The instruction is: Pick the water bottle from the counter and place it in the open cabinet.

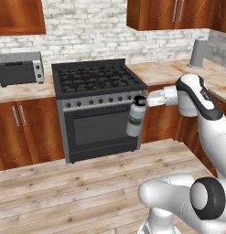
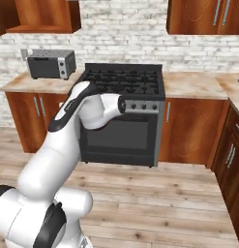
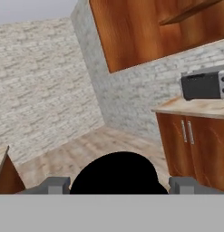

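Kitchen stove [image 1: 98, 80] sits behind the water bottle [image 1: 136, 119], pinched at its black cap by the gripper [image 1: 141, 100]; no label is readable.

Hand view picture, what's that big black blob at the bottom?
In the hand view it's the water bottle's black cap, close between the claw's fingertips. In the left base view the same bottle looks small, grey and soft-edged.

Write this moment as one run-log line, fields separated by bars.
phase: carry | tool: shut on small grey translucent water bottle | bottle: hanging before black stove | wooden wall cabinet: not reached
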{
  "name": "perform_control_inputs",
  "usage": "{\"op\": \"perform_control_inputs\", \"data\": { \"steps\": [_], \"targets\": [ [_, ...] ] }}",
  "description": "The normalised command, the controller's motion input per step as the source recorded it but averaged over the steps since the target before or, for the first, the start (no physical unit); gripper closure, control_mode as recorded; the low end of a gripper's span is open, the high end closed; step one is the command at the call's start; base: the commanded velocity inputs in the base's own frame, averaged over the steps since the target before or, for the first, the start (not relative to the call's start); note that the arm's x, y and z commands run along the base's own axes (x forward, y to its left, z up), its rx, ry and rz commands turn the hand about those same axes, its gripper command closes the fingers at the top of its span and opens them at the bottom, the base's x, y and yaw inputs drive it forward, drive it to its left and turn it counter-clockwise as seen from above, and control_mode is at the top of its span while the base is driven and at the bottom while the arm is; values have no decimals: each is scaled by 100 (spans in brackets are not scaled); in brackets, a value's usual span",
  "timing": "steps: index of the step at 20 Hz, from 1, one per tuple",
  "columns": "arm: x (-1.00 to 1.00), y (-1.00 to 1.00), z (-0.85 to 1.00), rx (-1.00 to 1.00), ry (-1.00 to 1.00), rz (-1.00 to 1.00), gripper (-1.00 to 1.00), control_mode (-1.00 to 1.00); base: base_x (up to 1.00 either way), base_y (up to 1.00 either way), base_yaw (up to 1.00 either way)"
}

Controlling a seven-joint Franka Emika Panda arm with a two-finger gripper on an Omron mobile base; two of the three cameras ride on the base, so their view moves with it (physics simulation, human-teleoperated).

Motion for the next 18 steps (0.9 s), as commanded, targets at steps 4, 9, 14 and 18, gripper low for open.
{"op": "perform_control_inputs", "data": {
  "steps": [4, 9, 14, 18],
  "targets": [
    [0, 0, 0, 0, 0, 0, 100, 100, 0, 0, 0],
    [0, 0, 0, 0, 0, 0, 100, 100, 11, 16, 0],
    [0, 0, 0, 0, 0, 0, 100, 100, 17, 46, 0],
    [0, 0, 0, 0, 0, 0, 100, 100, 32, 67, 0]
  ]
}}
